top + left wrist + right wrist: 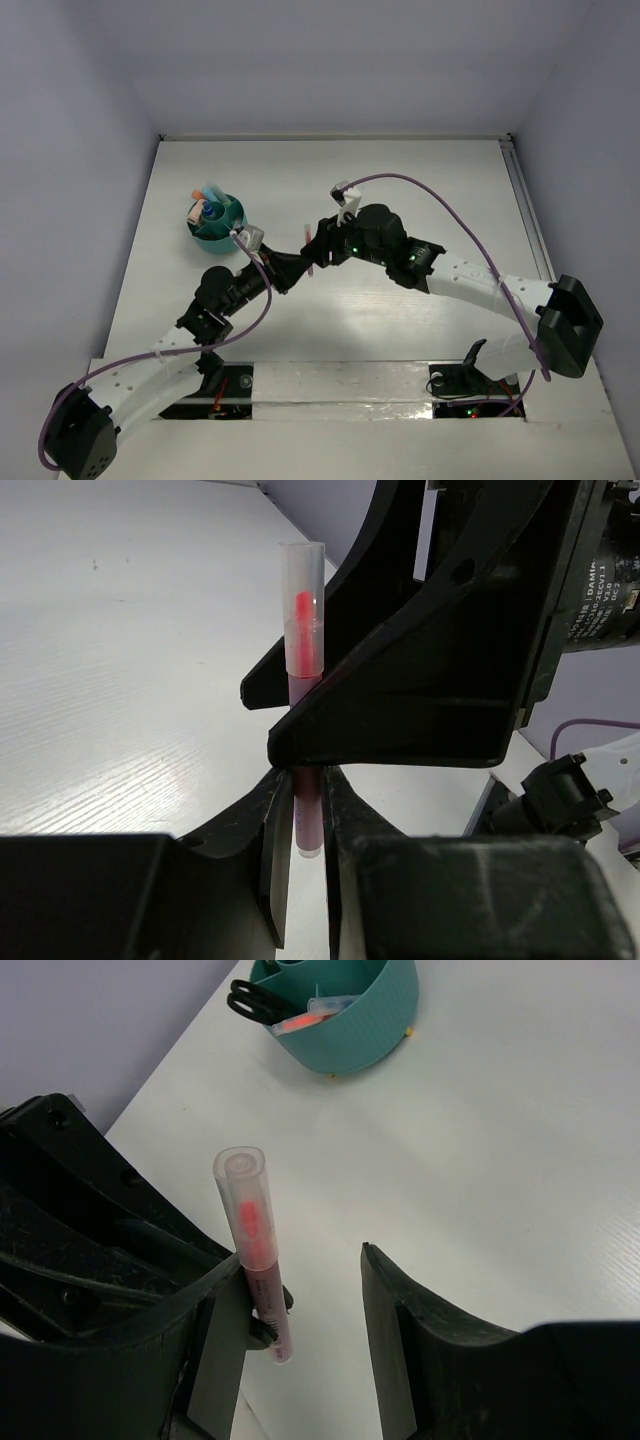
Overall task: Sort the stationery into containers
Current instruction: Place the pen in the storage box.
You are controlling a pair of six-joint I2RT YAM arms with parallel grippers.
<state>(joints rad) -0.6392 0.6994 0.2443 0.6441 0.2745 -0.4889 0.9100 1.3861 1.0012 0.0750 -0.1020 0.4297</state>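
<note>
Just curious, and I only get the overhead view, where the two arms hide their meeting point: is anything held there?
Observer: Yes, the left claw is shut on a pink marker with a clear cap.
Visitor: Does the other claw grip it too?
Observer: No, the right claw stands open, the marker between its jaws.
Visitor: What is in the teal pot?
Observer: Among other things, black-handled scissors stand in the teal pot.

The only lettering I can spot is small white print on the black motor housing, at the upper right of the left wrist view. It runs sideways and is mostly too fine to read. One bit looks like "V2.0", though I can't be sure.
</note>
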